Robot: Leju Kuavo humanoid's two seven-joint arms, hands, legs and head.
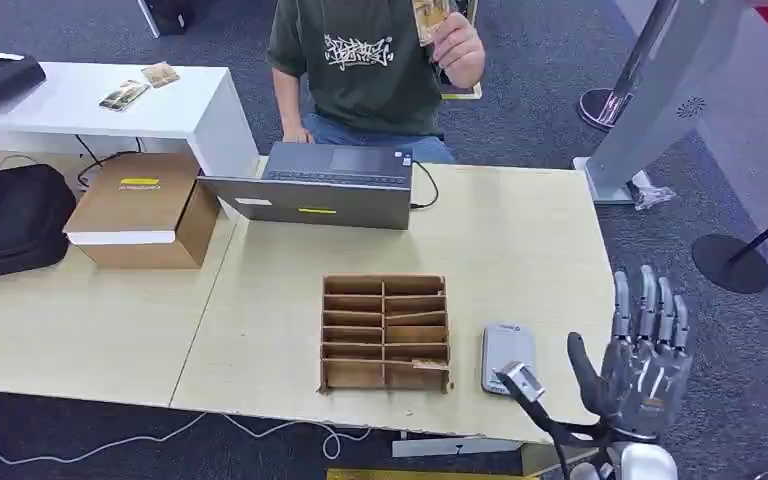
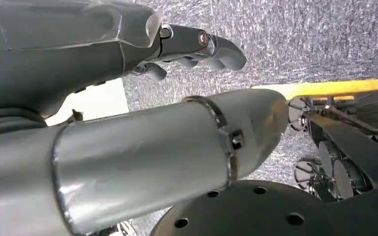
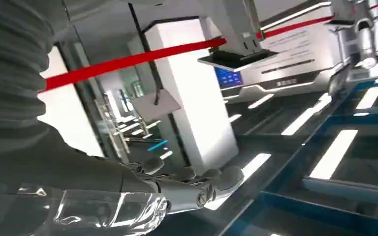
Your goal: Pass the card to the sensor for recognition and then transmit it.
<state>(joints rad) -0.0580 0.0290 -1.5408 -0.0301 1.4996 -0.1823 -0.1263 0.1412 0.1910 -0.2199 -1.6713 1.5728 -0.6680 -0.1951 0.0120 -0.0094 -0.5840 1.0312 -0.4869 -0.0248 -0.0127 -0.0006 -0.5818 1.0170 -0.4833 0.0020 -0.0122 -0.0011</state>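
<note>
We find the right robot hand (image 1: pixel 640 355) raised upright off the right edge of the tabletop (image 1: pixel 520 240), fingers straight and apart, released and holding nothing. The left robot hand (image 2: pixel 197 46) shows from its wrist camera above grey carpet, its fingers extended open with nothing in them. The card (image 1: pixel 430 18) is off the tabletop, held up by a person's hand (image 1: pixel 457 45) behind the far edge; the person wears a dark green shirt. The sensor (image 1: pixel 507 357), a small grey pad, lies flat near the front edge, just beside a wooden sorting tray (image 1: pixel 385 332) with two columns of slots. A grey laptop (image 1: pixel 325 185) sits at the far edge, and a cardboard box (image 1: pixel 140 210) and a black bag (image 1: pixel 10 220) lie to the left. A white desk (image 1: pixel 100 100) stands beyond. The floor is grey carpet (image 1: pixel 530 110); stanchion bases stand at right.
</note>
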